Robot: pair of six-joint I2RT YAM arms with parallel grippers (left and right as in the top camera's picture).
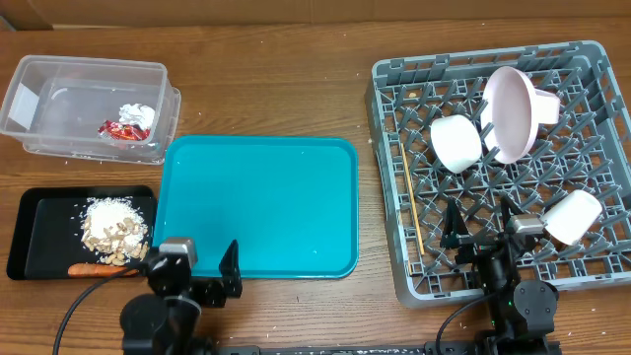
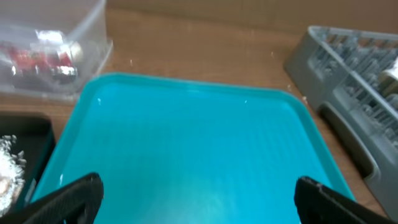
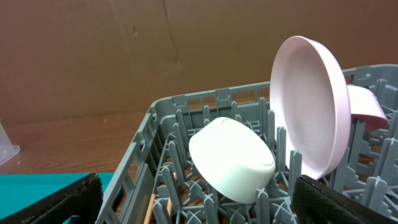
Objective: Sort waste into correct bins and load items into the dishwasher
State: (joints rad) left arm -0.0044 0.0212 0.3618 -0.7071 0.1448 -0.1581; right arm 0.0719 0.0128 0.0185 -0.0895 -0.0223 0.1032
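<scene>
In clear tub, red wrapper

Left wrist view:
- clear tub, ahead-left of the left gripper, cut by the frame edge
- red wrapper inside it, blurred
- black tray, just left, mostly cropped

Right wrist view:
- second dish, ahead-right of the right gripper, half hidden behind the plate
- chopsticks, only a sliver showing

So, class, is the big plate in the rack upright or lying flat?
Upright: the plate stands on edge, tilted, between the rack pegs.
</scene>
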